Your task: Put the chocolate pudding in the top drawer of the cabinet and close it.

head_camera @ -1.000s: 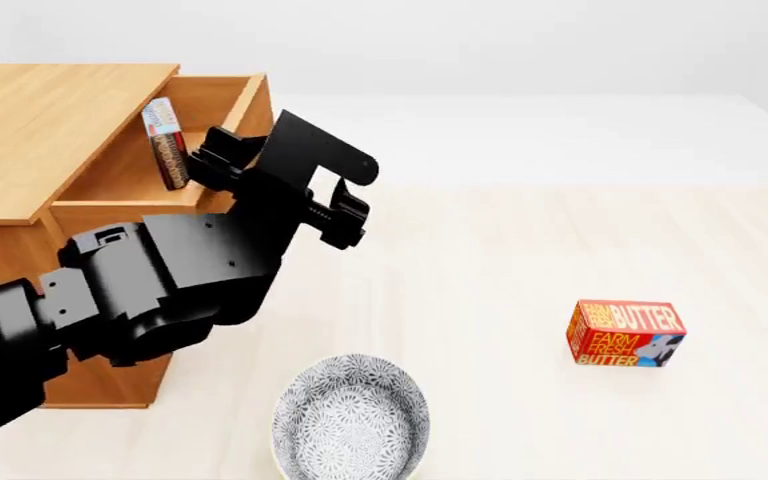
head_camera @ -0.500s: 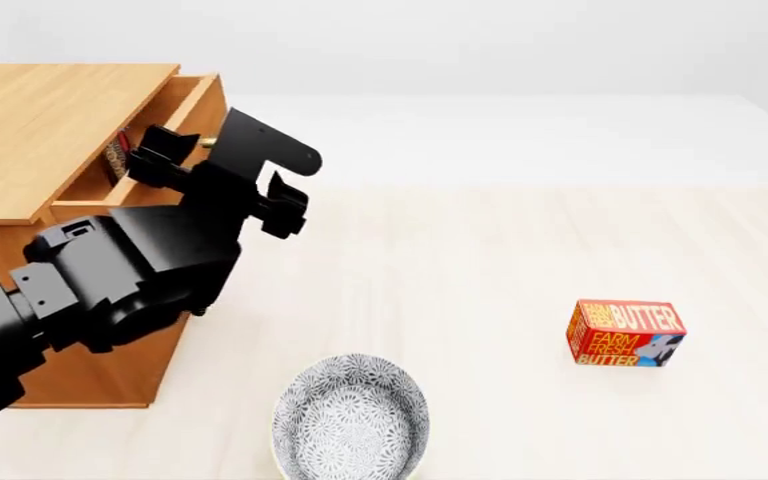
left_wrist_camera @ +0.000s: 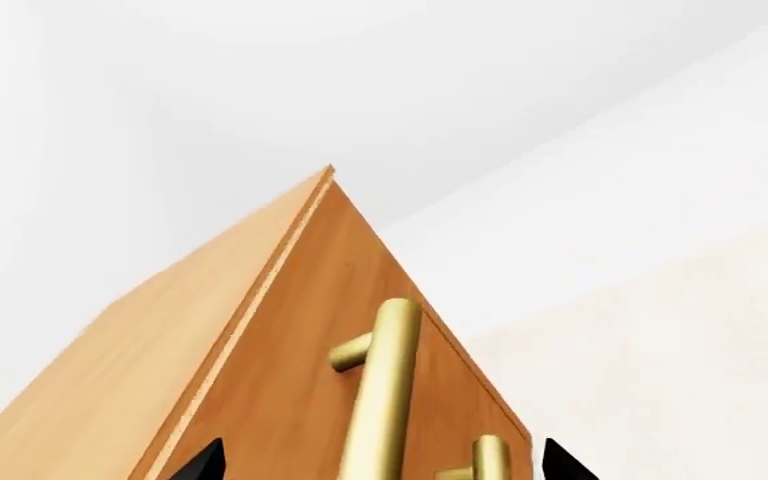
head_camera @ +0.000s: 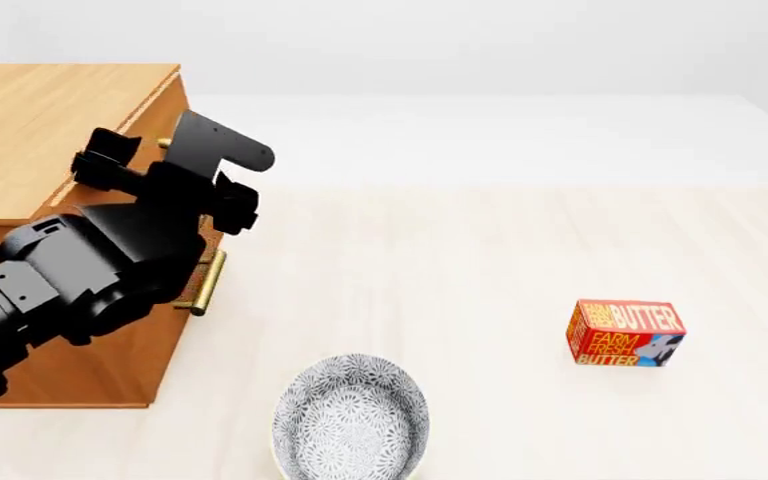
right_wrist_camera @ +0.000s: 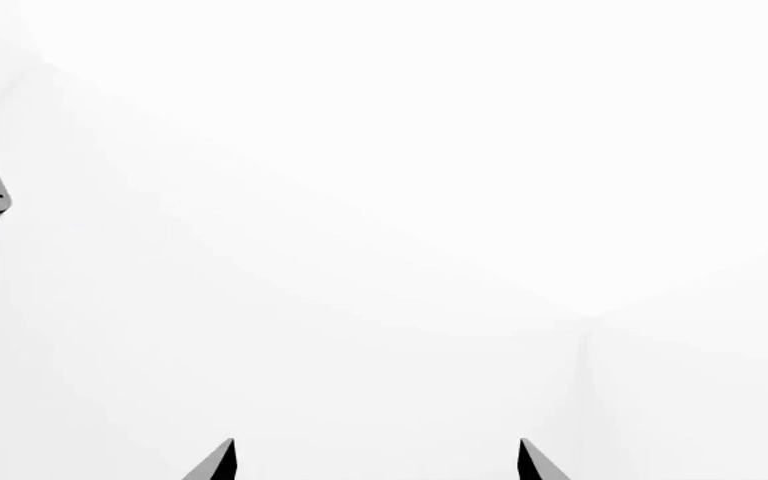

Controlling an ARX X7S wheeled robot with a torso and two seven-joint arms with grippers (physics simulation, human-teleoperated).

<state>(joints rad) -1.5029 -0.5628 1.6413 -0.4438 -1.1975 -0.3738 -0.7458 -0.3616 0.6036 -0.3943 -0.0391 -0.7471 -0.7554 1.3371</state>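
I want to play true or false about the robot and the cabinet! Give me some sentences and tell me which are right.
1. The top drawer is pushed shut. True.
2. The butter box sits inside the bowl. False: it lies on the table, apart from the bowl.
3. The left gripper is up against the cabinet front. True.
4. The handles are silver. False: brass.
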